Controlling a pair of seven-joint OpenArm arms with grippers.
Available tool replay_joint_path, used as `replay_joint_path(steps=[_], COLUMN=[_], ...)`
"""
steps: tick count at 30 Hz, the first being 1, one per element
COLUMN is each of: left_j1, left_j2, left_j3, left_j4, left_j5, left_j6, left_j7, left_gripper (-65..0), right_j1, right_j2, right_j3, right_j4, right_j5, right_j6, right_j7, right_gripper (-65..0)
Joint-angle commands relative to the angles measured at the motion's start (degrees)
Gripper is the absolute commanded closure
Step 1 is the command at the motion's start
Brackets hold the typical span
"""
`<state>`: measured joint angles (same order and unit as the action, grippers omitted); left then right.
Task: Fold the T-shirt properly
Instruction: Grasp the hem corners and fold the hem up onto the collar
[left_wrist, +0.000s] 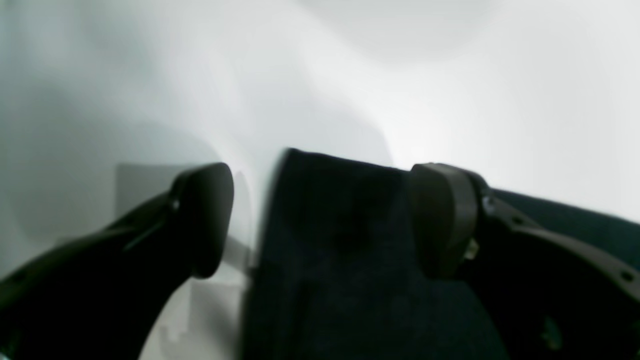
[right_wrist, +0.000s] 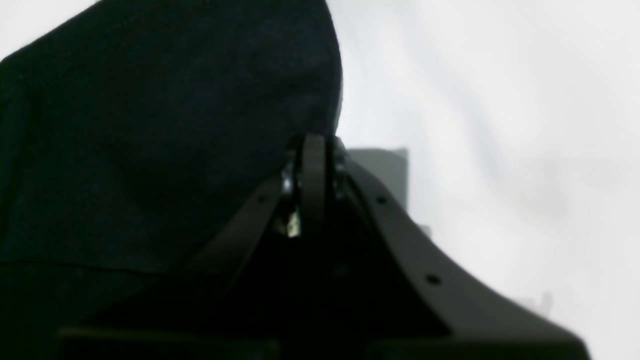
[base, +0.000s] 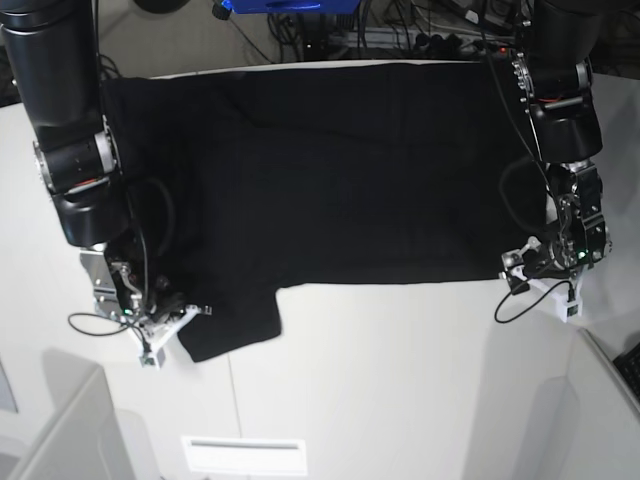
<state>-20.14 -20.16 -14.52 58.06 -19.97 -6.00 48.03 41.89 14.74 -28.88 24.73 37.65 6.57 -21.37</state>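
On table (base: 400, 380): T-shirt (base: 340, 170) flat; right gripper (right_wrist: 313, 150) pinched, prob. on sleeve; left gripper (left_wrist: 320, 220) agape.

The black left gripper (left_wrist: 320, 220) is standing with its two rounded dark pads (left_wrist: 207, 217) spread wide apart. The black right gripper (right_wrist: 313, 165) is pressing its fingertips together with no gap showing between them. In the base view both thick black arms are reaching down from the top corners, wrists bent low, the right arm (base: 75, 150) on that view's left and the left arm (base: 562, 110) on its right.

Black T-shirt (base: 330, 170) — spread flat, plain side up.
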Motion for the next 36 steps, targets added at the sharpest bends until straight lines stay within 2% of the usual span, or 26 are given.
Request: replay_joint_path(steps=[1,4,6,8,13,19,24,26,31,36], left_j1=[-1.27,-0.91,-0.83,-0.65,-0.56,-0.56,2.34,3.66,7.17,11.31], left_j2=[-0.98,-0.98,-0.98,-0.98,-0.98,-0.89,-0.98,-0.98,-0.98,-1.07], left_j3=[-0.11,-0.03,-0.03,-0.03,-0.03,-0.03,-0.03,-0.38,-0.64,-0.64], left_j4=[0.09,-3.16,-4.83,-5.18,-5.18,-4.74,4.49,8.71,16.27,24.35], left_j5=[-0.21,-0.30,-0.56,-0.65,-0.74,-0.74,-0.74,-0.82,-0.82,-0.82], left_j6=[0.24,0.24,0.24,0.24,0.24,0.24,0.15,0.15,0.24,0.24], left_j7=[-1.83,-5.70,-6.49,-6.49,-6.49,-6.58,-6.32,-6.14,-6.14,-6.05], left_gripper=[-52.5,-52.2,-48.9,-37.5,-0.8,0.0,0.0,0.0,0.0,0.0], right_j1=[1.85,1.85,1.85,1.85,1.85,1.76,0.62,-1.05,-5.80,-9.67], right_j2=[0.51,0.51,0.51,0.60,0.60,0.60,1.65,2.09,3.68,4.64], right_j3=[0.18,0.18,0.18,0.18,0.18,0.18,0.44,2.91,13.89,17.06], right_j4=[0.63,0.63,0.63,0.63,0.63,0.72,3.80,6.96,14.79,22.96], right_j5=[-0.07,-0.07,-0.07,-0.07,-0.07,0.02,0.20,0.20,-0.15,-0.15], right_j6=[0.07,0.07,0.07,0.07,0.07,0.07,0.07,0.07,0.07,0.07], right_j7=[0.05,0.05,0.13,0.13,0.22,0.22,0.22,0.13,-2.42,-5.93], right_gripper=[0.0,0.0,0.0,0.0,0.0,0.0,0.0,0.0,0.0,0.0])
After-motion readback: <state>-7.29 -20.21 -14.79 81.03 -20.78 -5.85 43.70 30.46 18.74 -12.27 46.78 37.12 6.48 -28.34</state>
